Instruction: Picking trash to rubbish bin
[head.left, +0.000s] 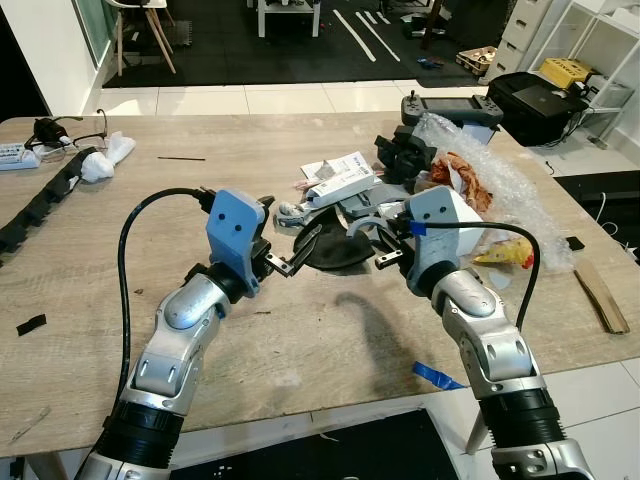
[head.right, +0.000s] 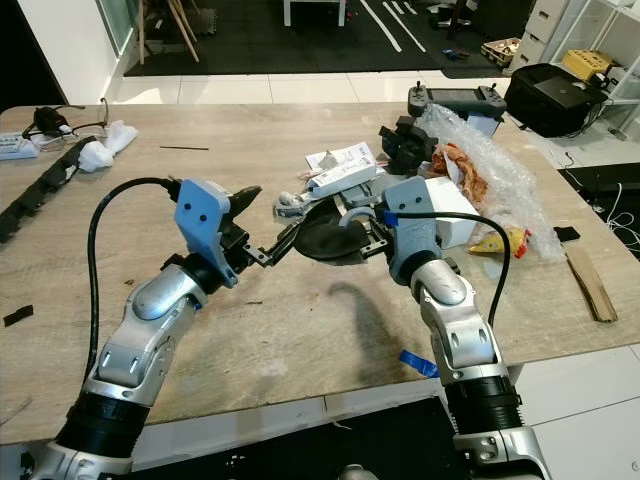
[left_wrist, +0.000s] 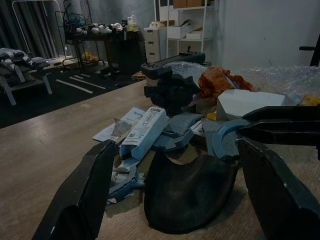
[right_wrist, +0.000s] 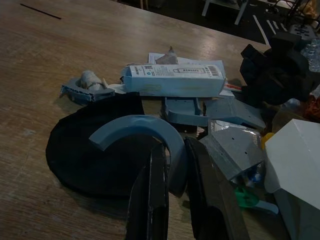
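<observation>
2 tools work the heap: the right tool (right_wrist: 172, 200) pinches a grey curved plastic strip (right_wrist: 140, 132) above the black round pad (head.left: 335, 250); the left tool (head.left: 285, 262) gapes wide beside it. Lifting could drag the white carton (head.left: 340, 185). Bare wooden table (head.left: 330, 350) lies nearer the robot.

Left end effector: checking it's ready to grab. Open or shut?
Open. The left end effector has its two black fingers spread wide apart, with the black disc-shaped scrap on the table between them.

Workshop: cluttered wooden table (head.left: 300, 330), storage shelves (head.left: 600, 40)
</observation>
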